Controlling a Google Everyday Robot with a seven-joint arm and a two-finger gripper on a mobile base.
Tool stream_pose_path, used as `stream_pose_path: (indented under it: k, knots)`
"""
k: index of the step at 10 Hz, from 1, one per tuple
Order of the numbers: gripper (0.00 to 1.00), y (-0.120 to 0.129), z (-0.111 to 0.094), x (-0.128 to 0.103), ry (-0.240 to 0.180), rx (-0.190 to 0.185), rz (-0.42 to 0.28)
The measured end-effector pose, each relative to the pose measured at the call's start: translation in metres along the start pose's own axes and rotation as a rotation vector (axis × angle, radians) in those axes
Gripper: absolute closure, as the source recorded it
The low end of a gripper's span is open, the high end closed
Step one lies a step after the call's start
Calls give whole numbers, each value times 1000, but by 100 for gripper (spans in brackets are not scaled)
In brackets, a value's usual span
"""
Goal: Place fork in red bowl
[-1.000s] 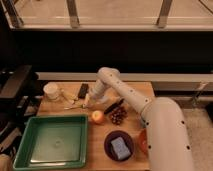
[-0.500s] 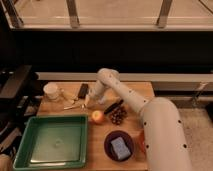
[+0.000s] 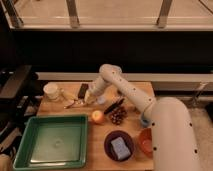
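Observation:
My gripper (image 3: 90, 98) is low over the back left of the wooden table (image 3: 135, 90), pointing down. The fork (image 3: 78, 103) is a thin grey utensil held in the closed gripper, sticking out to the left, next to a pale yellowish utensil (image 3: 68, 104). The red bowl (image 3: 144, 142) stands at the front right of the table, partly hidden behind my arm (image 3: 165, 125).
A purple bowl (image 3: 119, 146) with a grey-blue block stands left of the red bowl. A green tray (image 3: 50, 140) is at the front left. A white cup (image 3: 51, 91), a dark block (image 3: 82, 90), a black-handled tool (image 3: 114, 106), an orange fruit (image 3: 97, 116) and a brown cluster (image 3: 118, 117) are around the gripper.

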Motion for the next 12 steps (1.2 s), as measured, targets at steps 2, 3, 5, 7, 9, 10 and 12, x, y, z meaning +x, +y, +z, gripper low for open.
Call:
stream_pose_path:
  k: [2,3,5,7,9,10,12]
  knots:
    - [100,-9,-26,1,39,23,-7]
    - [100,-10,-37,0,55,36,-9]
    - [100,-2,-62,-7,69,64,4]
    - [100,15,-94,-19,78,82,33]
    - [100,31,-129,-34,86,105,63]
    - [100,37,-148,-44,89,121,75]
    - [100,48,-187,-68,98,140,105]
